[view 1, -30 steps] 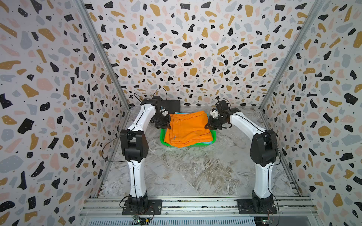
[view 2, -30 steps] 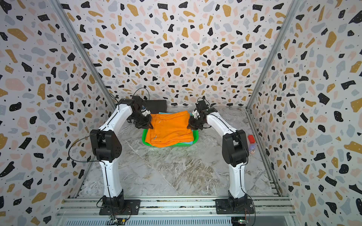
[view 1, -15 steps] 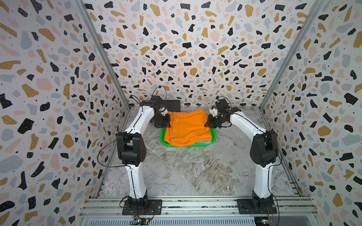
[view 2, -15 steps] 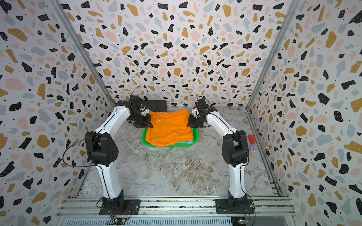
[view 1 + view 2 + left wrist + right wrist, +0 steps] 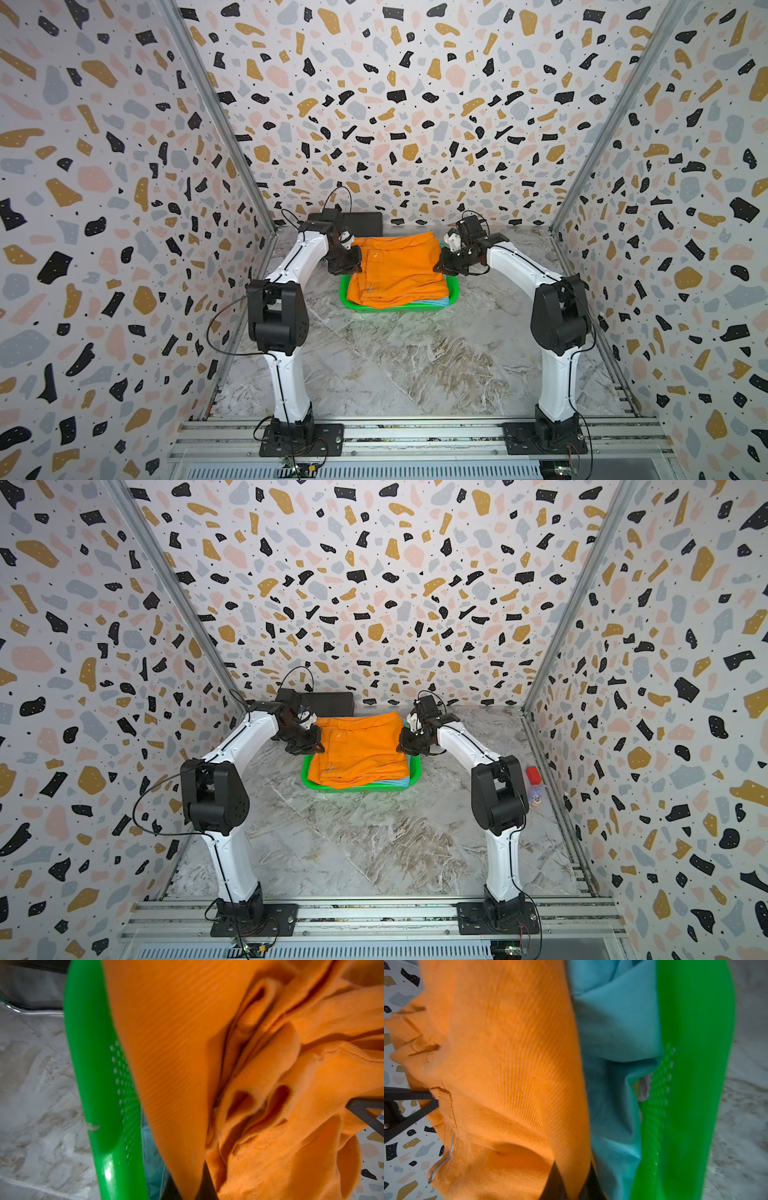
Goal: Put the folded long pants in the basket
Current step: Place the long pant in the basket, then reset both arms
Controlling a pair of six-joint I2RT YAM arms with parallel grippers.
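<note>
Right jaws pinch the orange pants over the basket; the left jaws do too. Lower level, then release both sides together.

From my console the two arms match: left arm and right arm have glossy white tapered links, chunky black joint housings, thin black cables looping off them and black base plates with bright screw heads. The left tool and right tool are black.
</note>
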